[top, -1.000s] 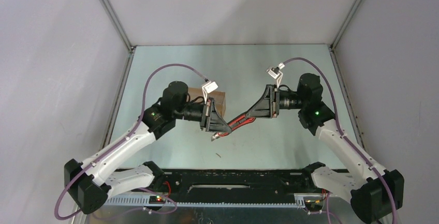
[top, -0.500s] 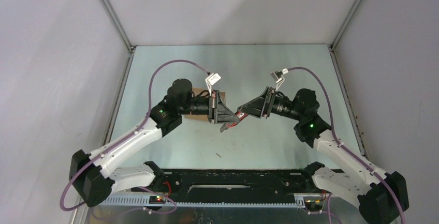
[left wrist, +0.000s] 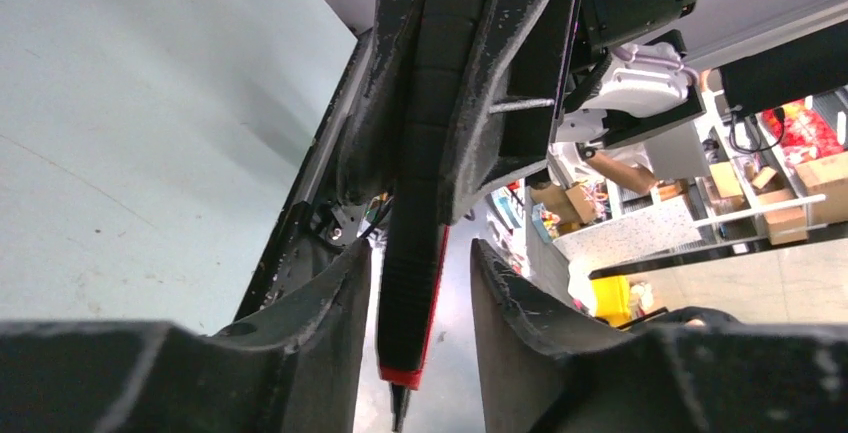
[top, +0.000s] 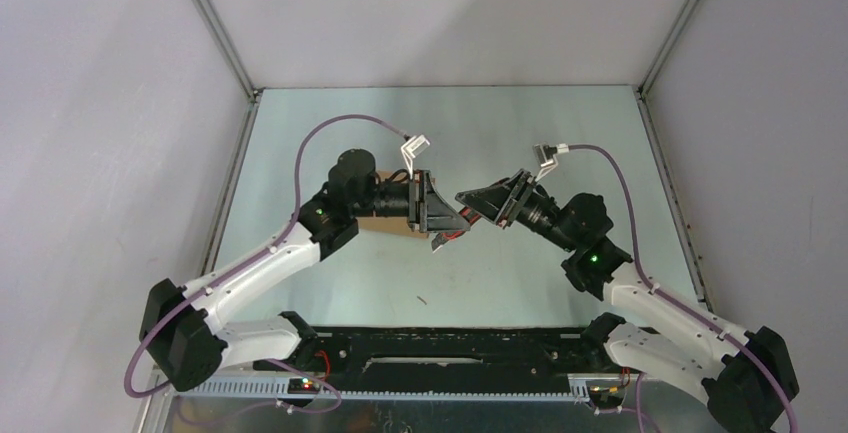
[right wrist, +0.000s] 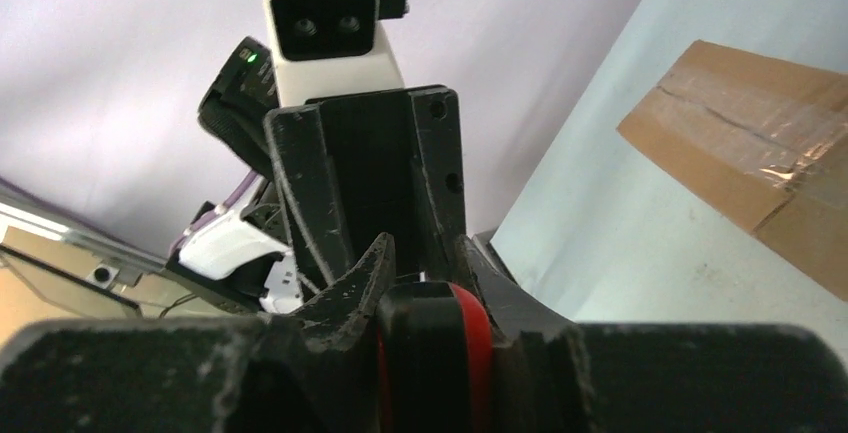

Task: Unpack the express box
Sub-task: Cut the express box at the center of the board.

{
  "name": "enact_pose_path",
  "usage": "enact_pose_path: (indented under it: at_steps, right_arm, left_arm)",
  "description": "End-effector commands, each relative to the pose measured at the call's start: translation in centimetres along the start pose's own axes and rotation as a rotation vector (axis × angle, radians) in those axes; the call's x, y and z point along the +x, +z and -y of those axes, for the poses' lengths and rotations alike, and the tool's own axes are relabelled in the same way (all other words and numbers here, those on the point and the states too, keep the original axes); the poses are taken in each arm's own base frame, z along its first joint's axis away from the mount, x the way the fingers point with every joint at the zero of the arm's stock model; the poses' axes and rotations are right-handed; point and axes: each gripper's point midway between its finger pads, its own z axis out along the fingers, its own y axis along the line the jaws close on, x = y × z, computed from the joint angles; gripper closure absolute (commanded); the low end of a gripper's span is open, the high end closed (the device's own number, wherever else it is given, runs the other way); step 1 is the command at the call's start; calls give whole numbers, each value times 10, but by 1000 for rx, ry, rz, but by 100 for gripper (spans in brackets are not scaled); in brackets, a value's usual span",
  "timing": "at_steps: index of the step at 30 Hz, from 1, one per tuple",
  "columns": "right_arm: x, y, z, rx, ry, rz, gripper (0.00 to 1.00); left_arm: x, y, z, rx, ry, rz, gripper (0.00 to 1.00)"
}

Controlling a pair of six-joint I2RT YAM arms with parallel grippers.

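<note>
A: While the right claw (right wrist: 423, 258) clamps the red-and-black utility knife (left wrist: 420, 203), how does the left claw (left wrist: 422, 253) stand?
B: Parted, straddling the knife handle, with a gap showing on each side.
A: Location of the express box (top: 385, 222)?
B: On the table (top: 520, 123), just beyond the claws, partly under the left wrist, with clear tape across its seam.

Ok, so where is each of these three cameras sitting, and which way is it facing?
Top external: above and behind the bases, looking down on the table; both arms show, left fingers facing right fingers mid-table.
Left wrist: on the left arm, looking along its own fingers at the right fingers across from it.
Right wrist: on the right arm, facing the left arm's camera, express box to one side; own fingers at the bottom.
Shared: all three show the utility knife.
</note>
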Motion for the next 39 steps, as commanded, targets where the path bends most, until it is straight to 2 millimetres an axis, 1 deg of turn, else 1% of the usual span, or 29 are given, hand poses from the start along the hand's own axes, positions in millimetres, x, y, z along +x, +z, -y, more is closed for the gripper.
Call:
enact_pose_path:
  at_steps: [1, 4, 5, 7, 11, 13, 14, 16, 17, 19, 21, 24, 29, 32, 34, 36, 39]
  right_arm:
    - [-19, 0, 4, 18, -30, 85, 100]
    - [-26, -3, 9, 28, -13, 89, 100]
    - [-28, -4, 10, 29, -10, 93, 100]
    - [-32, -5, 8, 23, -14, 102, 100]
    - [-37, -7, 5, 17, -9, 117, 100]
    - [-36, -7, 5, 18, -3, 116, 100]
    - [-35, -6, 6, 20, -4, 114, 100]
    - [-32, -6, 8, 31, -10, 102, 100]
    - [-30, -5, 7, 30, -17, 91, 96]
    - [-25, -3, 6, 27, -26, 67, 85]
    - [-20, -1, 5, 20, -30, 44, 77]
    - [-16, 1, 6, 23, -30, 36, 70]
    - [-14, 4, 2, 3, -32, 32, 66]
    - [-13, 4, 1, -5, -35, 28, 64]
    - [-12, 4, -2, -21, -38, 19, 60]
    - [-9, 4, -6, -40, -40, 5, 54]
    - [-6, 3, -10, -57, -46, -3, 53]
  left_arm:
    - [-4, -2, 8, 4, 25, 39, 50]
    - [1, -5, 12, 23, 39, 27, 48]
    - [1, -6, 13, 26, 41, 26, 50]
    - [4, -6, 12, 25, 42, 16, 59]
    - [7, -5, 9, 28, 27, 3, 81]
    - [5, -3, 9, 30, 27, 5, 96]
    - [3, -3, 11, 34, 26, 9, 100]
    - [-1, -1, 11, 31, 26, 13, 100]
    - [-3, 0, 12, 34, 27, 11, 100]
    - [-6, 1, 14, 40, 29, 12, 100]
    - [-7, 4, 14, 43, 31, 1, 100]
    - [-11, 6, 17, 54, 27, 3, 100]
    - [-18, 11, 17, 56, 18, 11, 100]
    - [-17, 12, 16, 53, 13, 4, 100]
    - [-17, 13, 13, 45, 2, 3, 100]
    - [-18, 14, 12, 47, -4, 2, 100]
    - [-25, 16, 14, 66, -21, 17, 100]
